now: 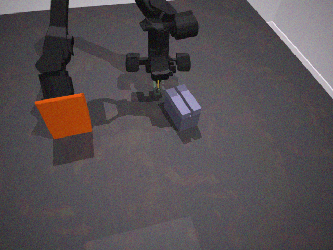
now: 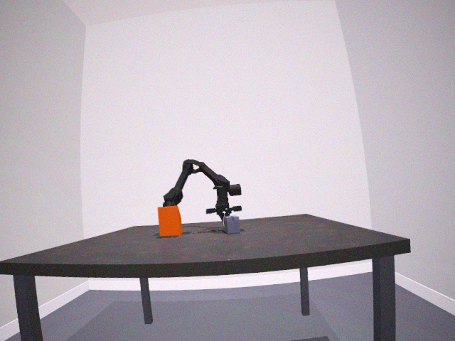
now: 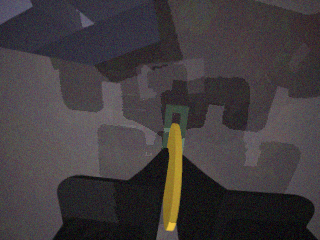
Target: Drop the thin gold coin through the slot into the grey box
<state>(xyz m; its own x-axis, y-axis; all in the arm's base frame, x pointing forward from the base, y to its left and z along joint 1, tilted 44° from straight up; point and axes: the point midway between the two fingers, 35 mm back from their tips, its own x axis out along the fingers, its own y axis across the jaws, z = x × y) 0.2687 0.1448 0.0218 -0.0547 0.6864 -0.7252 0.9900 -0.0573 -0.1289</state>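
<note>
My gripper (image 1: 157, 80) (image 2: 222, 219) (image 3: 169, 153) points down and is shut on the gold coin (image 1: 158, 84) (image 2: 223, 221) (image 3: 173, 177). The coin stands on edge between the fingertips, its thin rim facing the wrist camera. The green holder (image 1: 157, 94) (image 3: 177, 108) is on the table directly below the coin. Whether the coin's lower edge is clear of the holder I cannot tell. The grey box (image 1: 171, 116) (image 2: 232, 224) (image 3: 120, 45) is close by, to the right of the gripper in the top view and at the top left in the wrist view. A narrow slot runs along its lid.
An orange block (image 1: 65, 116) (image 2: 169, 221) stands in front of the arm's base, left of the holder and box in the top and exterior views. The arm arches above the dark table (image 1: 161, 172) (image 2: 234, 251). The box's near upper edge is close to the gripper.
</note>
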